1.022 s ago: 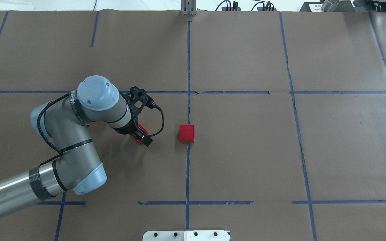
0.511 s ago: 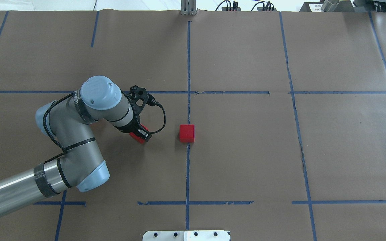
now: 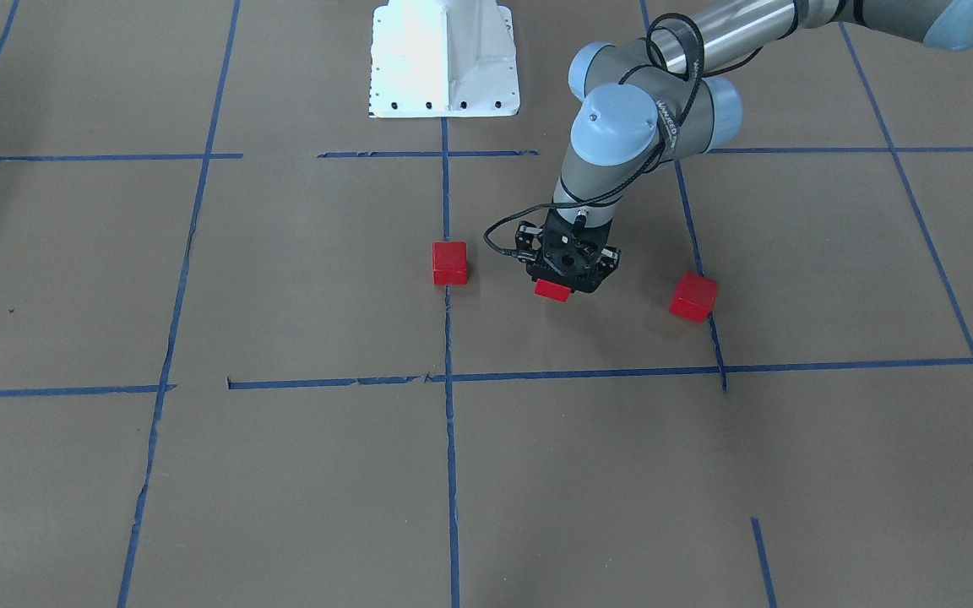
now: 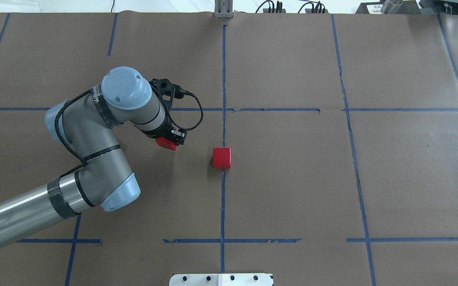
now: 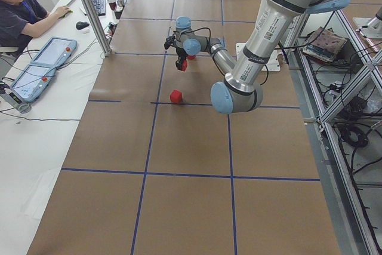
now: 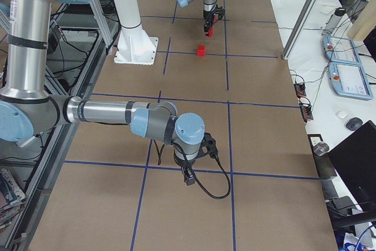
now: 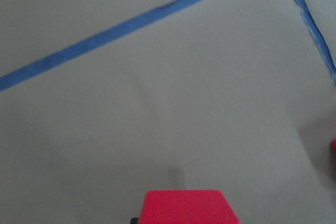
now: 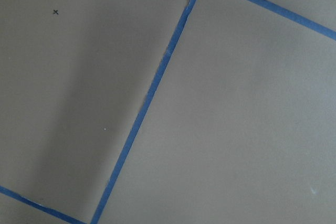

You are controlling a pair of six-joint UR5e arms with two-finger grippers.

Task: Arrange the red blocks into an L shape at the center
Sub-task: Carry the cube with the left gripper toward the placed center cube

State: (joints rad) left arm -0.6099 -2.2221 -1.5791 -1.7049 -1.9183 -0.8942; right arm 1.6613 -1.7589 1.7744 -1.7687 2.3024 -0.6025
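I take the middle block as my marker. It sits flat on the bench, right on the blue tape line that runs away from the robot.

The left gripper hangs on the robot's left of the middle block, near it but apart, and a little farther from the robot's base. Its jaws are drawn in narrow around a second block. I see that block clear of the bench, with its shadow on the brown paper below. In the left wrist view only its top shows at the bottom edge, with bare paper beyond it.

The third block lies on the bench farther out on the same side, past the left gripper as seen from the middle block. It is turned slightly and rests on another tape line. In the overhead view the arm covers it. None of the three blocks touches another.

The right gripper is well apart from the middle block, on the robot's right, pointing down high over the bench. It shows only in the side view, so I cannot tell how its jaws stand. Its wrist camera gives me only paper and tape.
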